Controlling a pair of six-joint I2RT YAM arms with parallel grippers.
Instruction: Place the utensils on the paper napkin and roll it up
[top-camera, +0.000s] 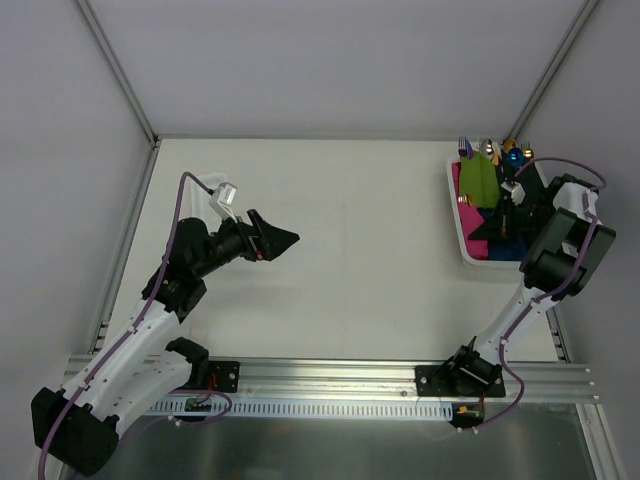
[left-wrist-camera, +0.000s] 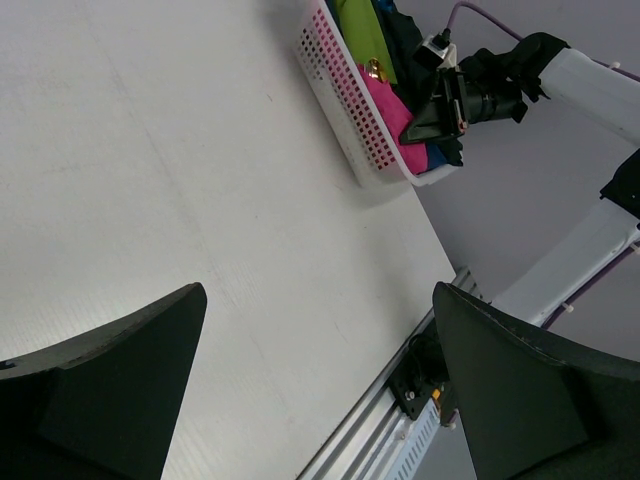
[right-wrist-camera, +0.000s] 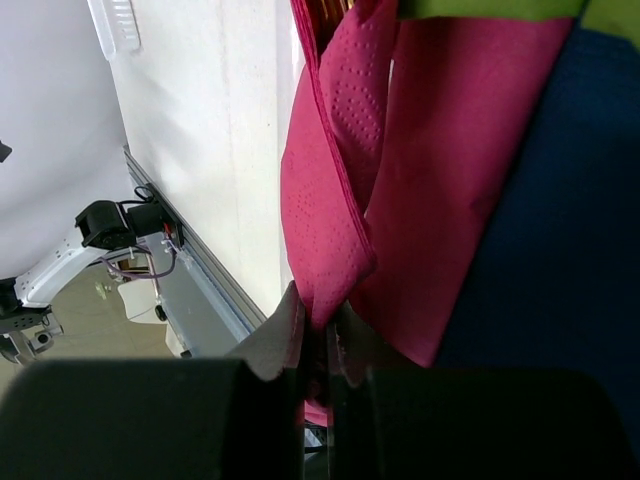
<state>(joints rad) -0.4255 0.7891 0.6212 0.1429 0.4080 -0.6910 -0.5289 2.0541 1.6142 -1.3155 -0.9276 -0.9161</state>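
Note:
The magenta paper napkin (right-wrist-camera: 430, 150) lies in the white basket (top-camera: 458, 225) at the table's right, among other napkins. My right gripper (right-wrist-camera: 322, 335) reaches into the basket, shut on a raised fold of this napkin. The top view shows the right gripper (top-camera: 487, 226) low over the pink napkin (top-camera: 463, 203). Gold-coloured utensil ends (top-camera: 509, 147) show at the basket's far end among other cutlery. My left gripper (top-camera: 285, 240) hovers over the bare table at mid-left, open and holding nothing. Its fingers (left-wrist-camera: 120, 370) stand wide apart in the left wrist view.
Inside the basket are a green napkin (top-camera: 478, 180) and navy napkins (right-wrist-camera: 560, 250), with purple, silver and blue cutlery (top-camera: 480, 150) at its far end. The perforated basket wall (left-wrist-camera: 345, 100) faces the left arm. White walls close in the table; a metal rail (top-camera: 330, 375) runs along the near edge.

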